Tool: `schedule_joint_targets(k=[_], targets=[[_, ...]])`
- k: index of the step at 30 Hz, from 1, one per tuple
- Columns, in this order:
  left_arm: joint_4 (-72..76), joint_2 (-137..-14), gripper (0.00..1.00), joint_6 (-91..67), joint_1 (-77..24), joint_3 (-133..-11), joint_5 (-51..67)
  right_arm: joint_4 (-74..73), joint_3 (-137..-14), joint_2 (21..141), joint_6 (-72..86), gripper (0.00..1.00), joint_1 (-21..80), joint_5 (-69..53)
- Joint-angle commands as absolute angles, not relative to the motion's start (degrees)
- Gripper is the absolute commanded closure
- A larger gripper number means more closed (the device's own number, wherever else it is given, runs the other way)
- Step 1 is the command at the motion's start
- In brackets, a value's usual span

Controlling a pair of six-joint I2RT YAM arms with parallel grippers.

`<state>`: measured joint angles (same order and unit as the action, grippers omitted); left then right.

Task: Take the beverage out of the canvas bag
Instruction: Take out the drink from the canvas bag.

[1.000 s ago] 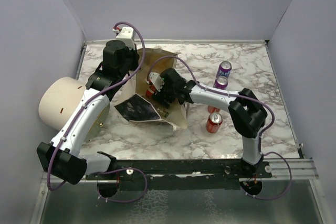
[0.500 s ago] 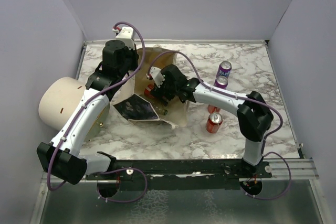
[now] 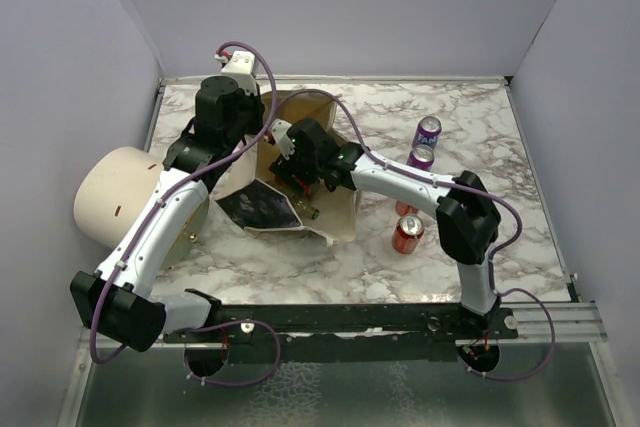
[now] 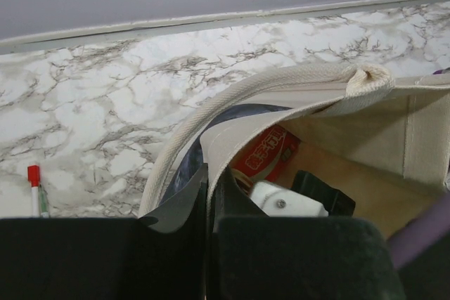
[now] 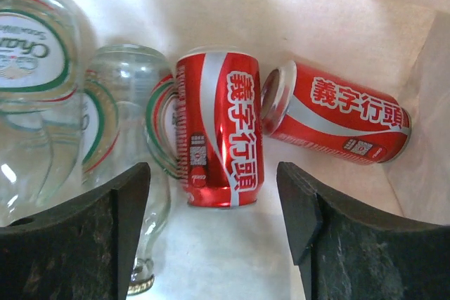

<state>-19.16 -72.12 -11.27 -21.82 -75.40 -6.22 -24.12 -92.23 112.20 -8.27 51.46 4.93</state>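
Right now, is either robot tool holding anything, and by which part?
The left tool is pinching the canvas bag by its top rim. The right tool is open inside the bag over a red can, holding nothing.

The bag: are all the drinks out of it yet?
Not yet. Some cans already stand on the table beside the bag. Right now the left arm pinches the bag's rim with shut jaws, holding it open, and the right arm has open jaws either side of a red can inside. Another red can and two bottles also remain inside.
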Motion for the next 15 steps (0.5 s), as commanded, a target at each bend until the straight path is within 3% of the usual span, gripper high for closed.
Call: schedule_joint_targets(k=[1,15], targets=[[-16.3,-71.4,1.00,-10.7,-21.6,-77.3,-4.4,-27.3,-96.3,116.3,-7.8,0.29,51.7,8.9],[-16.3,-71.2,1.00,-11.6,-21.6,-77.0,-4.0,-25.6,-97.1,124.8,-11.2,0.29,51.7,6.2]])
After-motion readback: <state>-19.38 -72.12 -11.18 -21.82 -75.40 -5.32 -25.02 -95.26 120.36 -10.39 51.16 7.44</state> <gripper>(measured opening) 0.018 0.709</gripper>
